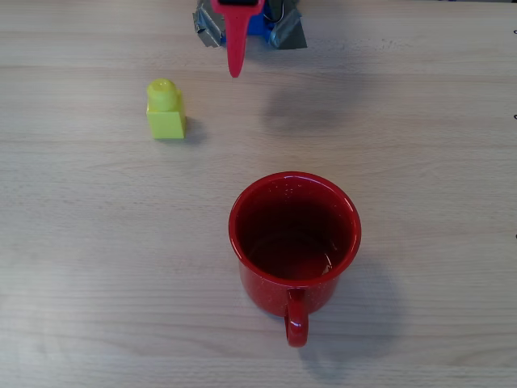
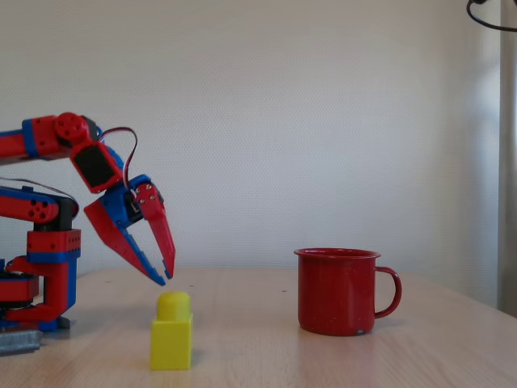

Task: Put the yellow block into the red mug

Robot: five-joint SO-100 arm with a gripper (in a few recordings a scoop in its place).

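the block [image 1: 166, 110] stands upright on the table [image 1: 420, 121], stud up, up and to the left of the mug [image 1: 294, 242] in the overhead view and well apart from it, with bare wood between them. nothing touches the block; open table lies on all its sides. in the fixed view the block [image 2: 171, 331] sits left of the mug [image 2: 338, 291], nearer the camera. the mug is upright, mouth open, its handle toward the bottom edge in the overhead view and to the right in the fixed view. the gripper [image 2: 164, 276] hangs in the air above the block, a little behind it, tips pointing down, clear of the stud. its fingers are slightly parted and hold nothing. in the overhead view the gripper [image 1: 235, 71] reaches in from the top edge, up and left of the mug.
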